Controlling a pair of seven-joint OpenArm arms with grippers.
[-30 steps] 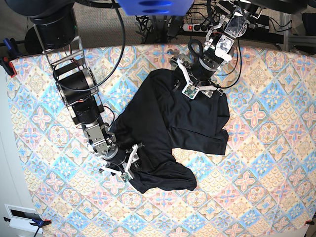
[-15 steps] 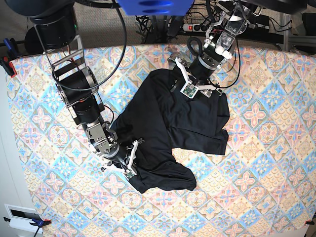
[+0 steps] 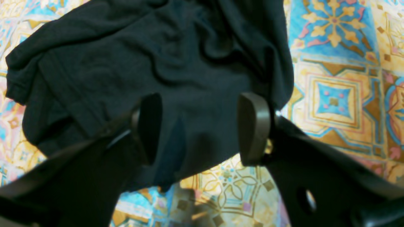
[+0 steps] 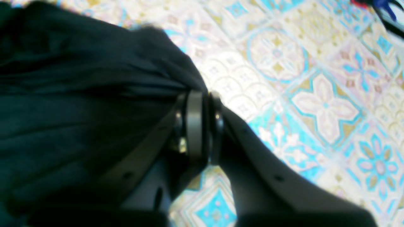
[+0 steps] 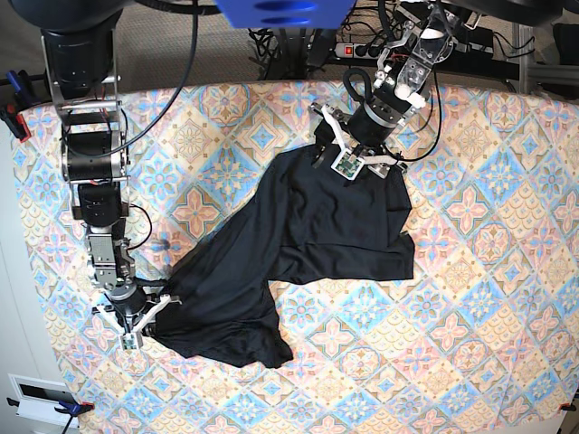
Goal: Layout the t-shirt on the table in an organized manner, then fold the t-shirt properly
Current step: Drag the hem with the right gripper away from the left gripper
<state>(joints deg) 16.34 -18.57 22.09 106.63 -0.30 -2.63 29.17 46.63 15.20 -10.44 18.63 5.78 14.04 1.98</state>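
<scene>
still early. right gripper [image 4: 202, 126] pinched shut on a bunched edge of the t-shirt [image 5: 298, 244], low at the table [image 5: 488, 362] near its edge. left gripper [image 3: 199, 129] spread wide over the far hem, not gripping. shirt stretched diagonally, rumpled, not flat; spreading and every fold left. power strip [image 5: 355, 51] and cables behind the table, nothing blocking.

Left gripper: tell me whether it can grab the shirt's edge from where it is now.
No, it has to come down first. The left gripper is open right over the shirt, with dark fabric lying well below its fingers and nothing blocking it.
</scene>
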